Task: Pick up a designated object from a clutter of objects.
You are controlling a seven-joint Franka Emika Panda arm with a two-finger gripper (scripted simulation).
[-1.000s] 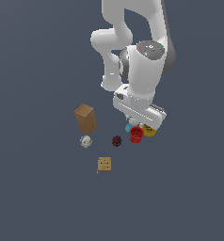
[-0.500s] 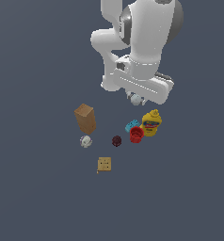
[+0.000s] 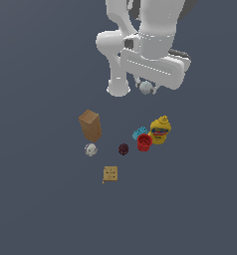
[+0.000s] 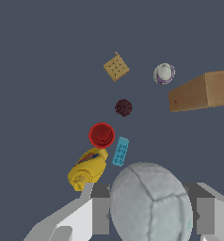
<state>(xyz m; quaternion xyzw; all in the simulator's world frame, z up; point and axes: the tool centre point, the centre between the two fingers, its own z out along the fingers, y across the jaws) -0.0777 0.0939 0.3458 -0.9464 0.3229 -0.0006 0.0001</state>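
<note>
My gripper [image 3: 146, 87] is shut on the small pale grey-white ball [image 3: 146, 87] and holds it high above the floor, over the clutter. In the wrist view the ball [image 4: 151, 202] fills the space between my two fingers [image 4: 90, 214]. Below lie the brown box [image 3: 90, 125], the white ball with purple marks [image 3: 91, 149], the maroon ball [image 3: 123, 149], the red cup [image 3: 144, 142], the blue brick [image 3: 139, 132], the yellow bottle [image 3: 161, 130] and the tan dotted square [image 3: 110, 174].
The floor is flat dark grey. The arm's white base [image 3: 118, 74] stands behind the clutter. In the wrist view the cup [image 4: 101, 135], brick [image 4: 120, 151] and bottle [image 4: 88, 168] sit close together under my gripper.
My gripper has risen well above the clutter with the pale ball in it, away from the red cup and yellow bottle. The other items have not moved.
</note>
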